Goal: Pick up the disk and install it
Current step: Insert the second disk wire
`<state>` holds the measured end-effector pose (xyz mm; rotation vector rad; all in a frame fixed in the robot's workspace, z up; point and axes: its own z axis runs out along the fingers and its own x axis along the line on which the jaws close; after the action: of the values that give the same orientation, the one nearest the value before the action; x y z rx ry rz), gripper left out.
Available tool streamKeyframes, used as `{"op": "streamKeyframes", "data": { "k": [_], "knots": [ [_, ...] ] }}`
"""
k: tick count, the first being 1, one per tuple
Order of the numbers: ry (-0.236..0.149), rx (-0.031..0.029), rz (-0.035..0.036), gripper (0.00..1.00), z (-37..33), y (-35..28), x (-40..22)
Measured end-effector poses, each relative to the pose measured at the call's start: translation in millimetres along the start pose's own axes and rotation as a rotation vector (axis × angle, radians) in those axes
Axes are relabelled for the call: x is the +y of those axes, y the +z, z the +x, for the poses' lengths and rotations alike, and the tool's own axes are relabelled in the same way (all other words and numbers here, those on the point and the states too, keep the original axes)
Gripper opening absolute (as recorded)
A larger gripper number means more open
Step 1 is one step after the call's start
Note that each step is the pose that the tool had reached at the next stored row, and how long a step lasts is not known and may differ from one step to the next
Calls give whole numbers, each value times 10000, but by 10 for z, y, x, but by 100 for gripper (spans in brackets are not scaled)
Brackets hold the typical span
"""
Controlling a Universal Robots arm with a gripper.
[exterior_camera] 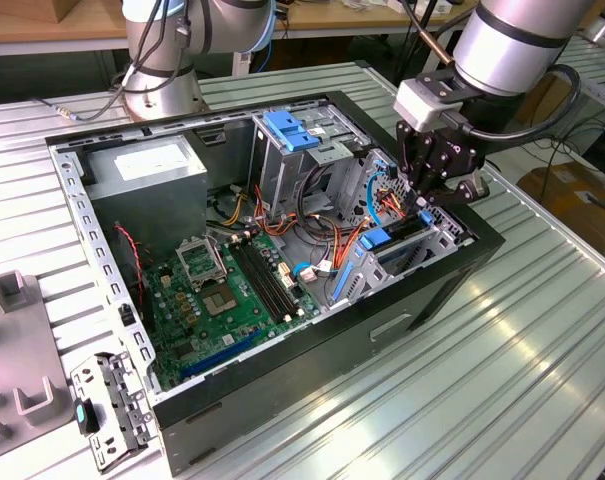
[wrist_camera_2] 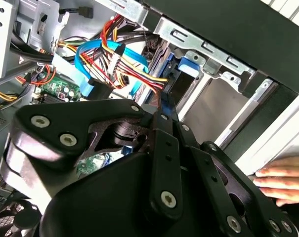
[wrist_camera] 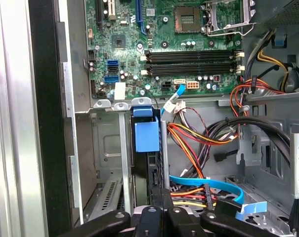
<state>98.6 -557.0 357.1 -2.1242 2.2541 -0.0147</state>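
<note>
The disk [wrist_camera: 147, 136] stands on edge in its bay [exterior_camera: 434, 240] at the case's front corner, blue tab up, so it can slide down between the metal rails. The gripper [exterior_camera: 429, 195] sits directly over its far end; its fingers look pinched together on the disk's edge, though the linkage hides the contact. Cables [wrist_camera: 198, 133] crowd beside the bay.

An open computer case [exterior_camera: 282, 340] is seen mid-frame on the desk [exterior_camera: 502, 400]; a motherboard [exterior_camera: 232, 290] lies inside, lower left.
</note>
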Motion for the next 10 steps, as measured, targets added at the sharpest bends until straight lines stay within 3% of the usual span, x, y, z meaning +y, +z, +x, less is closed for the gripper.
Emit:
{"op": "streamKeyframes", "data": {
  "k": [2,4,7,10],
  "knots": [
    [0,1,0,11,2,-1,32],
    [0,1,0,11,8,-4,118],
    [-2,1,1,11,8,-7,127],
    [-2,-5,2,11,6,-89,124]
  ]
}}
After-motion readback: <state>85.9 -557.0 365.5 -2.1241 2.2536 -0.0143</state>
